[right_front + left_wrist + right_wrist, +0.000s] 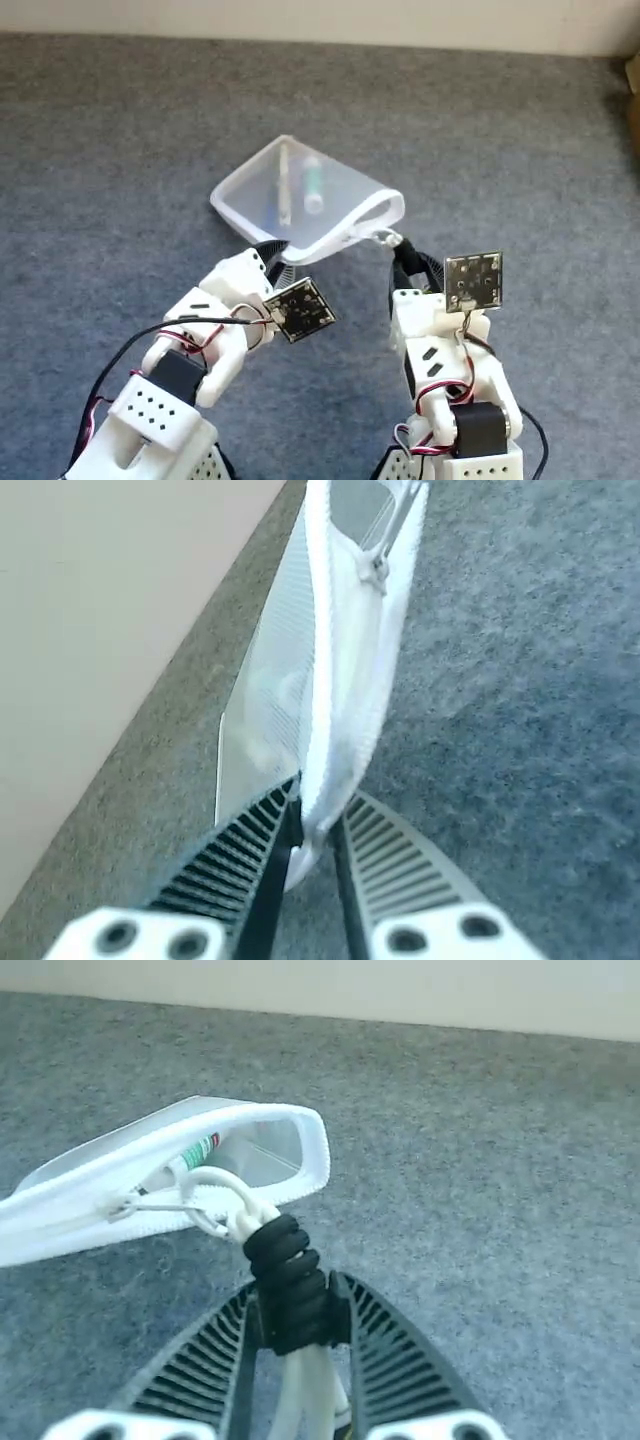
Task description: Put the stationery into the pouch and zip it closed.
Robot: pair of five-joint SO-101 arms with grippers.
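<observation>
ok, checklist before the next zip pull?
1. Stationery inside pouch: ok, pen and tube lie within.
2. Left jaws shut on pouch end: ok.
3. Right jaws shut on cord: ok.
4. Zip fully closed: not ok, mouth open at the right arm's end.
5. Track free of snags: cannot tell.

Open carpet around pouch, wall far behind

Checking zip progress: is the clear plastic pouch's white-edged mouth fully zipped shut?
No, the clear plastic pouch gapes open at one end, showing a white tube with green print inside.
</observation>
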